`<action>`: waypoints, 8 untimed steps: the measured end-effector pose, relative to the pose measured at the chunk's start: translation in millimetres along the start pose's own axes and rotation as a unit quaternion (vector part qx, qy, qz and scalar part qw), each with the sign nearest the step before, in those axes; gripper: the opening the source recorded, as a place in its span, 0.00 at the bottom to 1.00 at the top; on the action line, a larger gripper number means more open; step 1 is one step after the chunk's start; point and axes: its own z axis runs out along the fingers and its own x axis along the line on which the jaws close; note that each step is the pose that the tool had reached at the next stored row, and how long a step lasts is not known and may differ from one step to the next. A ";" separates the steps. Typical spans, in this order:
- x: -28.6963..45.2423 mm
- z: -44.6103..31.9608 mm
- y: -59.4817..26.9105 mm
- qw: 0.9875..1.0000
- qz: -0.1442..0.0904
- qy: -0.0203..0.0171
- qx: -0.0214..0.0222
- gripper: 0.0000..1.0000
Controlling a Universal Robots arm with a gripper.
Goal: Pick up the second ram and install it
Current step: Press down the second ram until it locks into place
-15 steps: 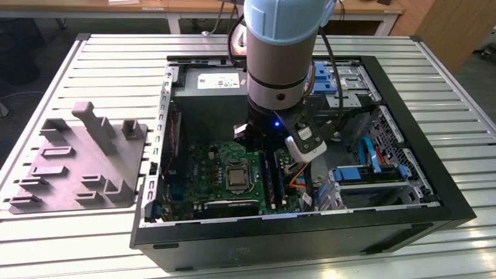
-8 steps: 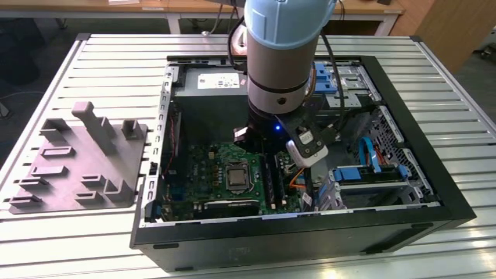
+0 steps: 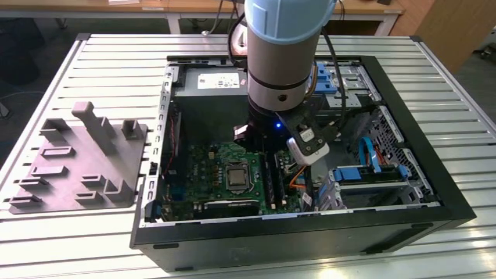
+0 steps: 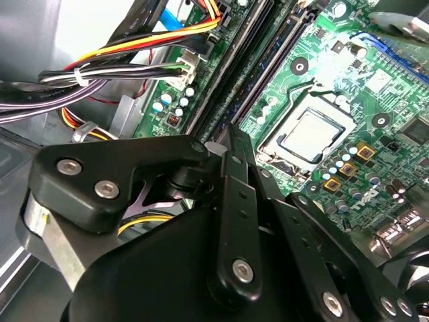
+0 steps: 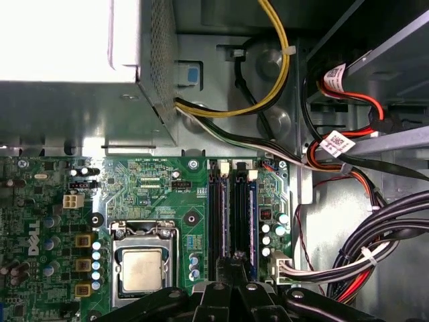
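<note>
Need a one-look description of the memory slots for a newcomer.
Inside the open black computer case lies a green motherboard. Beside its square silver processor run the memory slots, side by side. Unlike the small parts around them, they are long, narrow black strips, with the gripper over one end.

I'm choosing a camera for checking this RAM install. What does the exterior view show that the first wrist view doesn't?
Exterior view alone: the whole computer case on the slatted table, the grey fixture tray at its left, and the arm reaching inside.

First wrist view alone: the memory slots close up, the silver power supply, the yellow cable.

Both: the motherboard and its processor socket.
</note>
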 end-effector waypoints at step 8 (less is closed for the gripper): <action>0.0 -0.2 1.0 1.000 0.000 0.000 0.000 0.10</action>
